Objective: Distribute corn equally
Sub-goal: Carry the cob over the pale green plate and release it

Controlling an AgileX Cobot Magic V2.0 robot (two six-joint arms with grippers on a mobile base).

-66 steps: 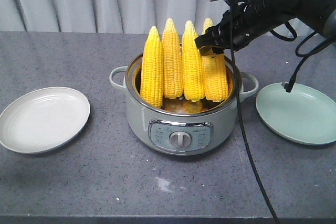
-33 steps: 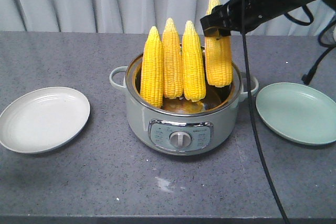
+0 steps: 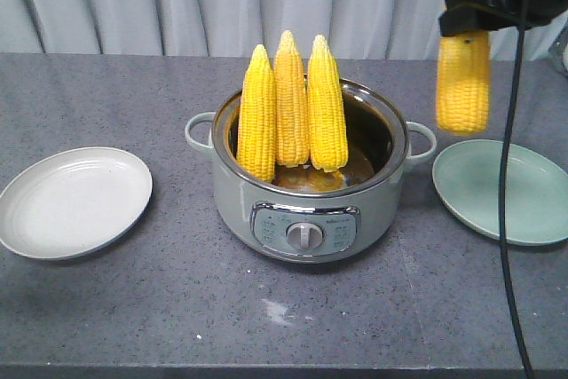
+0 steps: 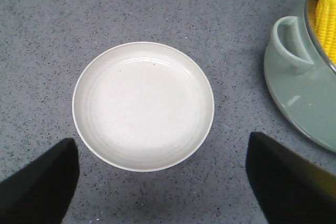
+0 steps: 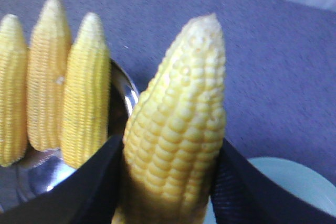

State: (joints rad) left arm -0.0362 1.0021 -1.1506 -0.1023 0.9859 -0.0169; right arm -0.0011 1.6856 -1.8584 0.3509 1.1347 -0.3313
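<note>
Exterior front-facing view: right hand (image 3: 472,17) clenched on a cob (image 3: 463,86) near its tip; it hangs upright, point up, over the green plate's (image 3: 515,210) edge nearest the pot (image 3: 306,210).

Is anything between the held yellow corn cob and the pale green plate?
Nothing visible. The yellow corn cob hangs from the right gripper roughly above the round pale green plate, at its pot-side edge, clear of the grey-green electric pot.

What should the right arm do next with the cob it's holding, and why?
Probably lower it onto the green plate: the right claw holds the cob upright in the air beside that plate's rim, and the white plate is bare too.
</note>
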